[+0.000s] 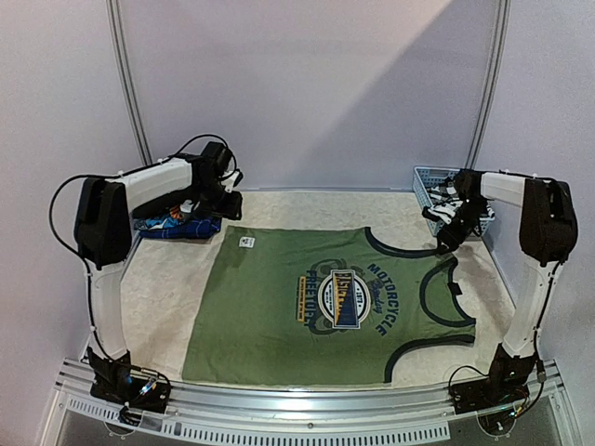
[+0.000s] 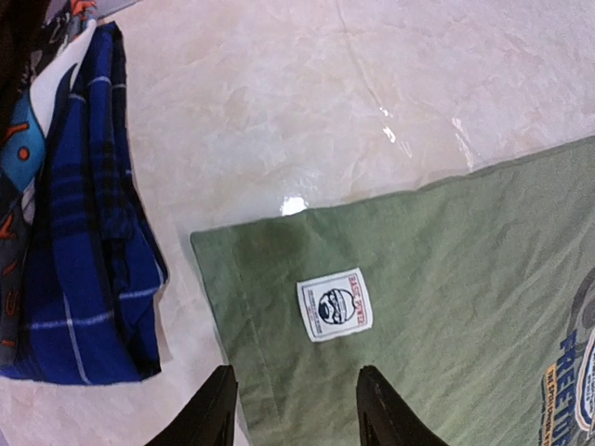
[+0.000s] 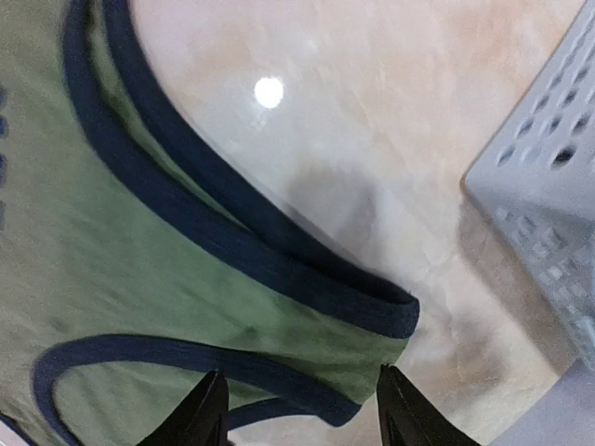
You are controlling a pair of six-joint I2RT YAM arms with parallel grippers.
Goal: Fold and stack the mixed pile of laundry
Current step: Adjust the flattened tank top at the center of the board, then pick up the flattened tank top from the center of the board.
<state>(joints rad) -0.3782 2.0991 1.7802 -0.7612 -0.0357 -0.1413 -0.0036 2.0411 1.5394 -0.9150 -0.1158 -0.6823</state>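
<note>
While the left tool (image 2: 297, 373) and right tool (image 3: 302, 374) hang spread, the olive-green T-shirt (image 1: 279, 316) lies flat on a marbled table (image 1: 167, 279).

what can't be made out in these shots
- Top view: the left arm covers much of the folded pile; its pieces cannot be counted.
- Top view: basket contents, too small and behind the right arm.
- Left wrist: label lettering, too small.
- Right wrist: basket cut off by the edge; green shirt blurred.

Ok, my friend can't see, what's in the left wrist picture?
The corner of a green shirt with a white label lies flat on a pale table. Folded blue checked cloth sits at left; the open left claw pokes in at the bottom.
</note>
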